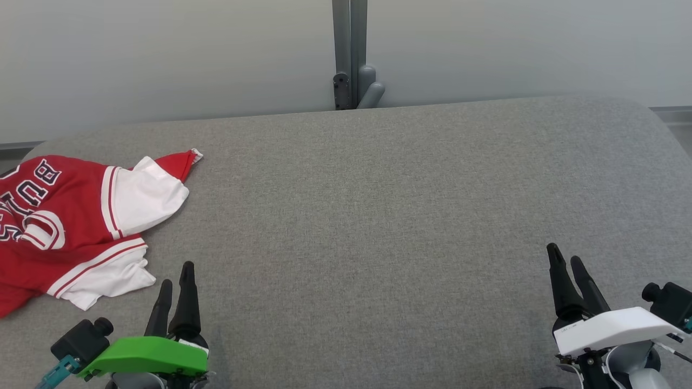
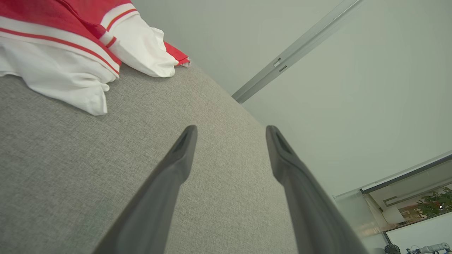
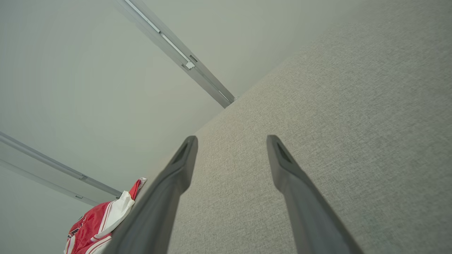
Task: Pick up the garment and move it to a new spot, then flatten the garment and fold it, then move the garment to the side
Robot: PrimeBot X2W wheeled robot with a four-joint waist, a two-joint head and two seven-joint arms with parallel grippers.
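Crumpled red-and-white sports jersey with dark lettering (image 1: 65, 216) lies bunched at the left end of the grey fabric-covered table (image 1: 378, 216), running out of the head view at the left edge. A white sleeve and a white hem corner stick out toward the middle. The left gripper (image 1: 177, 273) hovers just beside the hem corner, not touching. Its fingers (image 2: 176, 158) are spread apart with nothing between them. The right gripper (image 1: 564, 253) is at the near right of the table, well apart from the jersey, fingers (image 3: 300, 183) also spread and empty. Pale wall with a grey metal post (image 1: 350, 54) stands behind.

Step in hand, as judged: the first pickup, nothing done yet. To do it well, use the left arm, since it is closest. Aim at the red body by the striped trim, not the loose white flap alone, or one layer may lift while the rest drags. Come down with the fingers wide, press into the cloth and pinch several layers. Lift clear of the table before carrying toward the bare middle. The right gripper could then take a second hold to help spread it flat. Risk: the jersey sits near the table's left end, so a sideways shove may slide it off.
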